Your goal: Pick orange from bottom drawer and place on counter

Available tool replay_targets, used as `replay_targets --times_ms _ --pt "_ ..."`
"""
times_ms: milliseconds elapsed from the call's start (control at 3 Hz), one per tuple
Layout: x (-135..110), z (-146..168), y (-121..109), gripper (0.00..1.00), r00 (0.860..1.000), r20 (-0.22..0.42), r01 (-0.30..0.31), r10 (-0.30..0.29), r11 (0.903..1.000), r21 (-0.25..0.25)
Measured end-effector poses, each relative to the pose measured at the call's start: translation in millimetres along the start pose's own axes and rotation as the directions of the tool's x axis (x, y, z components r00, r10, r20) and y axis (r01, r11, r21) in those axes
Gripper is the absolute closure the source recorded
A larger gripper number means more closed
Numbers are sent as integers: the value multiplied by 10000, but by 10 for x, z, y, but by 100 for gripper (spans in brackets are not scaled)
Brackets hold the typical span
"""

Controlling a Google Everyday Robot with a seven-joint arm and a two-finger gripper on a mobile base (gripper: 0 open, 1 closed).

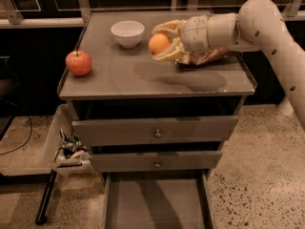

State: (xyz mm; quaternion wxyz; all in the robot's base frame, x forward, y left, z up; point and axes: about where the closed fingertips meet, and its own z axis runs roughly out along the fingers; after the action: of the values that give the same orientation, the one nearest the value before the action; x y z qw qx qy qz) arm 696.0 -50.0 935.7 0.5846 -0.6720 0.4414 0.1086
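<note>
One camera view, looking down on a grey cabinet. Your gripper reaches in from the right, over the back middle of the counter, its pale fingers pinching the orange from above and below. The orange appears to hang above the surface rather than rest on it, with a soft shadow lying in front of it on the counter. The bottom drawer stands pulled open and its floor looks bare, so the picking step seems done and you are at the placing step. The next move calls for lowering the orange onto a free patch of counter and spreading the jaws only when it sits steady, since a round fruit may roll. A white bowl stands just left of the orange, and a crumpled brown packet lies under the wrist; both crowd the spot. An apple sits near the left edge, well apart. The front middle of the counter looks the safest place.
</note>
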Motion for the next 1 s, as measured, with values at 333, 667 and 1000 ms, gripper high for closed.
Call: replay_targets --times_ms 333,667,1000 --pt "204 121 65 100 9898 -1417 -275 162 9966 -778" --pt "419 145 105 100 9744 -2212 -653 405 9922 -1061" --pt "584 177 152 100 9620 -2660 -970 614 9877 -1229"
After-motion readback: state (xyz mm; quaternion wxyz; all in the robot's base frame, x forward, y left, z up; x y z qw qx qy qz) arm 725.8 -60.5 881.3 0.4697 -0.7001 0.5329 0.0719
